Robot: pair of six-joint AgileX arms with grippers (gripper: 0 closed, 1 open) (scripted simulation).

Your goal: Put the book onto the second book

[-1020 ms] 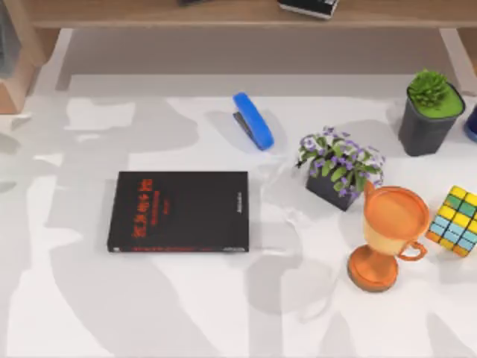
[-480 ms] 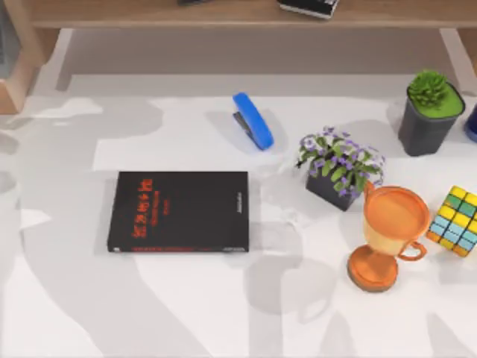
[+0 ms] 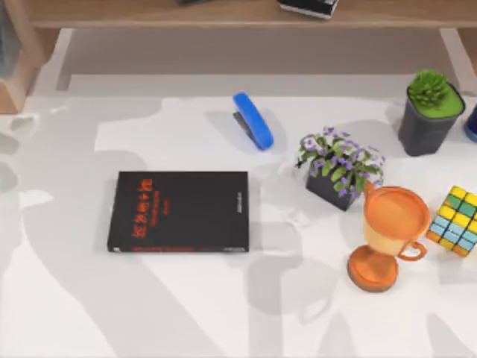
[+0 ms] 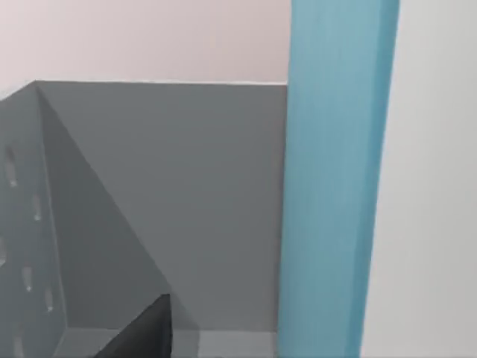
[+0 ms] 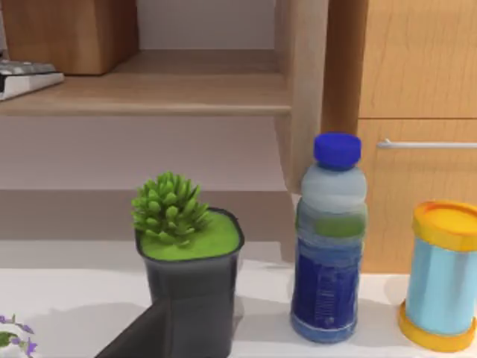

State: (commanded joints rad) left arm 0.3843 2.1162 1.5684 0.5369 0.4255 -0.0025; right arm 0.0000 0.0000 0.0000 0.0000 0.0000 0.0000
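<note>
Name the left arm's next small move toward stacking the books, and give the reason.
Probably carry the teal-blue book, close before the left wrist camera, out over the table toward the black red-lettered book. That book lies flat on the table's left half with nothing on its cover, and the blue stapler sits well clear behind it.

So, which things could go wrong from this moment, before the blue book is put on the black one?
1. The left wrist view shows the teal-blue book standing on end very close to the camera, so how it is held cannot be judged; it may slip or tilt.
2. The blue stapler and the purple flower pot stand near the black book; a wide approach could knock them.
3. An off-centre placement could leave the book overhanging.
</note>
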